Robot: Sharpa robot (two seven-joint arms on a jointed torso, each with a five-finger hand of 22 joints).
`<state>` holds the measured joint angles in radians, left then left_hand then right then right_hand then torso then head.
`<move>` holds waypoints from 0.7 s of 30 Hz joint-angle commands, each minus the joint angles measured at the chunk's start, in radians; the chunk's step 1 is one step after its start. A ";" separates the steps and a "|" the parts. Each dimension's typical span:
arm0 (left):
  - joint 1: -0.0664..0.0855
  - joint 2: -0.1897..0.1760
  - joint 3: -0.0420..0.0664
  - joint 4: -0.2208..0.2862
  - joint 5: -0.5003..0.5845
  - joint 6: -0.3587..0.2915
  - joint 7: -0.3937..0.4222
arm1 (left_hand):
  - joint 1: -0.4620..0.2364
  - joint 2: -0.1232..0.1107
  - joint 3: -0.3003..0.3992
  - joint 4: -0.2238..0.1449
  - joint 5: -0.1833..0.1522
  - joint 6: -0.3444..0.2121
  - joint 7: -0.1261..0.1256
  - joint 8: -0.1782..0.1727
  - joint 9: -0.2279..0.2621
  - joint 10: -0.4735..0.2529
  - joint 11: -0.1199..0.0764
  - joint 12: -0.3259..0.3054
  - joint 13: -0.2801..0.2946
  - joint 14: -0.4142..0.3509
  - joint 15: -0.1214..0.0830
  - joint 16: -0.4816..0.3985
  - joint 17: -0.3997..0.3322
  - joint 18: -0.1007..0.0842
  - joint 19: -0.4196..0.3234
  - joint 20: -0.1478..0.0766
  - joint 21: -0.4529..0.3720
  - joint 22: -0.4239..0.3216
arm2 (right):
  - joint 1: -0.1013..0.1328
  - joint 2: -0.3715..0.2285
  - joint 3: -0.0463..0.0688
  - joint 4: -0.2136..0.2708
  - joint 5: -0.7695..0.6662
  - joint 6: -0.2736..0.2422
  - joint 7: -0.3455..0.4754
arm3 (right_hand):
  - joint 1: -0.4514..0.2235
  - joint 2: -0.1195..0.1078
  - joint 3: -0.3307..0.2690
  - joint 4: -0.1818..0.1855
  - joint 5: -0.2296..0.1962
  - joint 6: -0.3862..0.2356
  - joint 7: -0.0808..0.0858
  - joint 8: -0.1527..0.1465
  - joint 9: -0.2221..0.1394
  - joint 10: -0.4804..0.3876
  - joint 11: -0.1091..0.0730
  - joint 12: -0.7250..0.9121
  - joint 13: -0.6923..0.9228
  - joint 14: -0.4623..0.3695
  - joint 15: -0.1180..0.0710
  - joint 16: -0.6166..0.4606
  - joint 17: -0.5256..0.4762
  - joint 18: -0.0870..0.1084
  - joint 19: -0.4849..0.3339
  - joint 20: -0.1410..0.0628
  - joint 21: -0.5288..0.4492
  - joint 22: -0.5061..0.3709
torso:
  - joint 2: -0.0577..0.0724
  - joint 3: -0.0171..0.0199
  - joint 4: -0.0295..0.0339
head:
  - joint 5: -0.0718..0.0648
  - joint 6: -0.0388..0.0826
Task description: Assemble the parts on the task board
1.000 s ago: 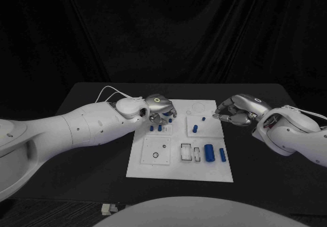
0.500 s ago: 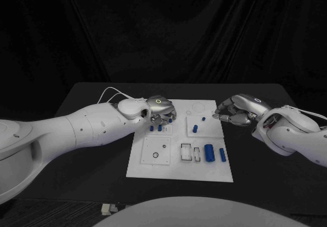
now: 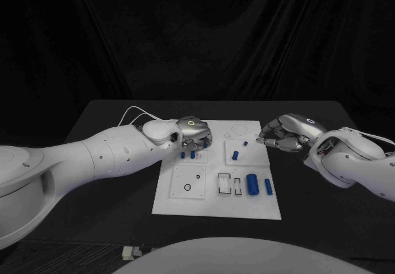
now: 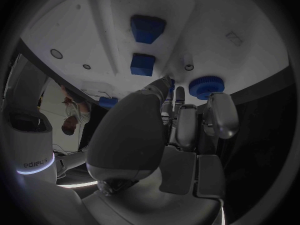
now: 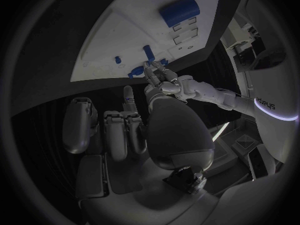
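The white task board (image 3: 216,201) lies mid-table. My left hand (image 3: 193,132) hangs over its far left part, just above two small upright blue pegs (image 3: 188,154). In the left wrist view my left hand (image 4: 181,122) has thumb and a fingertip meeting on a small blue part (image 4: 170,88), beside a blue toothed wheel (image 4: 206,86) and two blue blocks (image 4: 145,45). My right hand (image 3: 282,133) sits at the board's far right edge with fingers curled in, holding nothing; the right wrist view shows this hand (image 5: 125,130) off the board (image 5: 112,50).
More blue parts stand on the board: a peg (image 3: 236,154), a tiny one (image 3: 245,143), a thick cylinder (image 3: 252,184) and a thinner one (image 3: 268,186) at the near right. A white cable (image 3: 129,112) loops behind my left wrist. Black table (image 3: 107,205) surrounds the board.
My left hand and forearm have edged slightly to the right over the board's far left part. The right hand has stayed where it was.
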<state>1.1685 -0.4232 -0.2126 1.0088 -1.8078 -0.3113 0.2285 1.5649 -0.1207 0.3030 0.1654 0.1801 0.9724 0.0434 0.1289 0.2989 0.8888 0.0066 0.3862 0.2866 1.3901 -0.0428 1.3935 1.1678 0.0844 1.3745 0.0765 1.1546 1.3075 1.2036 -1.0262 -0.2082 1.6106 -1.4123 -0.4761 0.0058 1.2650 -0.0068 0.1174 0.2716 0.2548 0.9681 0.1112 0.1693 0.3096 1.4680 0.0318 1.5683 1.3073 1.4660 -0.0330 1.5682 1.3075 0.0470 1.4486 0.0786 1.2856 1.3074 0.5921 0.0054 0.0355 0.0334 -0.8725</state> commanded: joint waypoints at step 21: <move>-0.007 0.012 0.001 -0.022 -0.002 -0.078 0.046 | -0.003 0.012 0.045 -0.059 0.030 0.125 0.019 0.011 0.013 0.212 -0.002 -0.105 -0.057 0.009 -0.009 -0.017 -0.029 -0.005 0.027 -0.013 0.032 0.158 | -0.007 -0.001 0.001 0.002 -0.002 -0.002 -0.004 | 0.008 0.003 0.003 0.002 0.005 0.005 -0.001 -0.007 0.001 0.103 0.003 0.003 0.263 0.105 0.002 0.003 0.263 0.019 -0.009 0.000 -0.003 0.174 | 0.000 0.0000 -0.0002 | 0.003 0.000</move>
<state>1.1636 -0.4117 -0.2124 0.9851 -1.8083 -0.3489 0.2496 1.5610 -0.1174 0.3482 0.1137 0.2064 1.0903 0.0609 0.1394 0.3106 1.0899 0.0064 0.2859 0.2303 1.3947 -0.0473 1.3777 1.1359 0.0844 1.3934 0.0625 1.1787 1.3074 1.1991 -1.0259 -0.2082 1.6105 -1.4122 -0.4756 0.0057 1.2649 -0.0068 0.1174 0.2716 0.2548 0.9681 0.1112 0.1693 0.3093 1.4680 0.0318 1.5683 1.3073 1.4660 -0.0330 1.5682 1.3074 0.0469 1.4487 0.0786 1.2856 1.3077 0.5922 0.0055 0.0355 0.0337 -0.8725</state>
